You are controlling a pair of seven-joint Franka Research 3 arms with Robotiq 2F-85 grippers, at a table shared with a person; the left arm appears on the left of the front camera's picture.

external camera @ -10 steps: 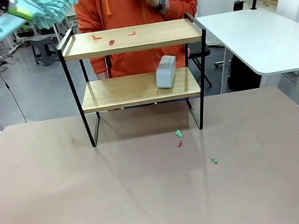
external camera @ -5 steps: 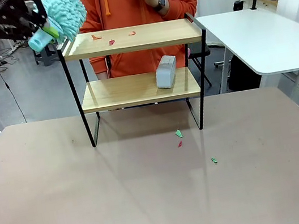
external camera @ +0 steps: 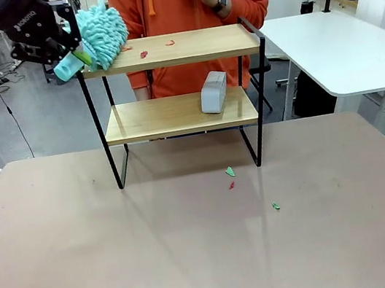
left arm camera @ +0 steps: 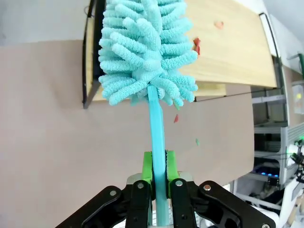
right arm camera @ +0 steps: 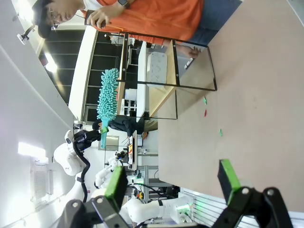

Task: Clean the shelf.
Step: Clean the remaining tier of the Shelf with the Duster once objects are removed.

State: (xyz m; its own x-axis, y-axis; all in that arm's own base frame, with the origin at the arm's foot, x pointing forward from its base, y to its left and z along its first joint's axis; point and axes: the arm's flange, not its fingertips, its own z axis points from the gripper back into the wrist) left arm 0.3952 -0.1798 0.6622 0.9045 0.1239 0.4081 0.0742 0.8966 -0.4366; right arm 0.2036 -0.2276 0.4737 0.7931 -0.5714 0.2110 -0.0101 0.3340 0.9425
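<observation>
3 red scraps lie on the top board of the shelf at the far side of the worktop; the duster, pinched in the left fingers, may snag its side rail or scatter them, right fingers spread.

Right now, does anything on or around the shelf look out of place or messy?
Yes. Small red scraps litter the top board of the shelf, near the duster, and green and red scraps lie on the table in front. The grey box on the lower board sits skewed.
</observation>
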